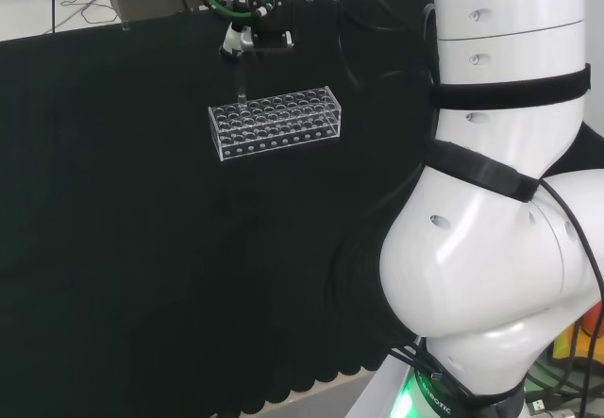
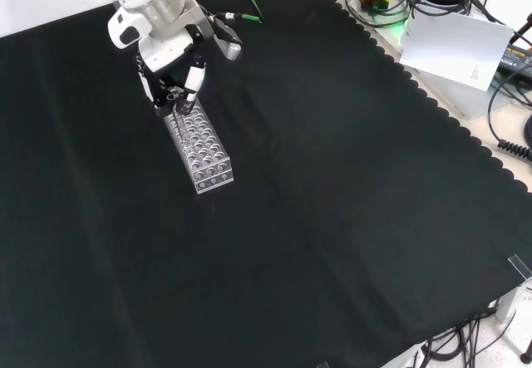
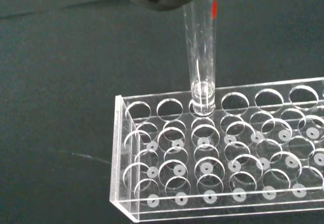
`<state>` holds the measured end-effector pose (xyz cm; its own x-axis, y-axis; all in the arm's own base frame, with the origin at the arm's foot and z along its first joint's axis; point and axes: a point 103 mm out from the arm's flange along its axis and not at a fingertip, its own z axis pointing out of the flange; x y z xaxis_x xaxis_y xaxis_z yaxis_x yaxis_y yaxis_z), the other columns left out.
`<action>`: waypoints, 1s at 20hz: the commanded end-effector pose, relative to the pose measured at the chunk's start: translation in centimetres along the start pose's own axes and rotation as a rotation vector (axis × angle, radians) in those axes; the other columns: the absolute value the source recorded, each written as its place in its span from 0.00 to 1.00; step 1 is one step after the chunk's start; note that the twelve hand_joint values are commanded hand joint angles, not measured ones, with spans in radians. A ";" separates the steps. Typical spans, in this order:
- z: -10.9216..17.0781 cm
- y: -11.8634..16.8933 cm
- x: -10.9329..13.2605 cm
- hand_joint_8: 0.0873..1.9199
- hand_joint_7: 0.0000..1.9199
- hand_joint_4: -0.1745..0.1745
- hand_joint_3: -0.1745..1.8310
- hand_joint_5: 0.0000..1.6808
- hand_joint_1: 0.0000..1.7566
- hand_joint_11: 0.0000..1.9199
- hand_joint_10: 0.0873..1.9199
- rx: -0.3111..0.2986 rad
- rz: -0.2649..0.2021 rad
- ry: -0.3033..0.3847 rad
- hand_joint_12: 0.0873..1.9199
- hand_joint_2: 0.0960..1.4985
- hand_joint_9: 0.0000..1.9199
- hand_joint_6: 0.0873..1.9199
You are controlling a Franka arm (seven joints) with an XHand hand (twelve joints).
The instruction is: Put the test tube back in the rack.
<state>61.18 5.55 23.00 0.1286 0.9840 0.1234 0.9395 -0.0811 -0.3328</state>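
The clear test tube [image 3: 202, 52] stands upright with its rounded bottom just inside a hole in the outer row of the clear plastic rack [image 3: 217, 158], near the rack's end. The hand [image 2: 179, 69] pinches the tube's top from above. The rack sits on the black-clothed surface [image 2: 332, 218], toward its far edge in the head view

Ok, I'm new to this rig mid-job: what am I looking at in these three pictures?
One white robot arm works at a bench under black cloth. It ends in a black and white hand. The head view looks over the arm from behind, the front view looks down from the opposite side, and the wrist view sits by the palm. On the cloth stands a clear rack of round holes. The hand holds a glass test tube upright, its bottom just entering a hole near one end of the rack.
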 end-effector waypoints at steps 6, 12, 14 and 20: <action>0.4 0.0 -0.7 0.25 0.89 0.00 0.00 0.88 0.70 0.61 0.11 0.011 0.007 0.014 0.49 0.66 0.89 0.01; 1.3 0.4 -0.6 0.25 0.89 0.00 0.00 0.89 0.70 0.61 0.11 0.024 0.006 0.011 0.49 0.66 0.89 0.01; 1.3 0.5 -0.7 0.25 0.89 0.00 0.00 0.89 0.70 0.61 0.11 0.026 0.005 0.011 0.49 0.66 0.89 0.01; 2.1 1.3 -0.5 0.24 0.89 0.00 0.00 0.89 0.70 0.61 0.11 0.046 0.010 0.007 0.49 0.66 0.89 0.01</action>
<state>61.33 5.14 21.30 0.1378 0.9821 0.1284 0.9279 -0.0827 -0.3634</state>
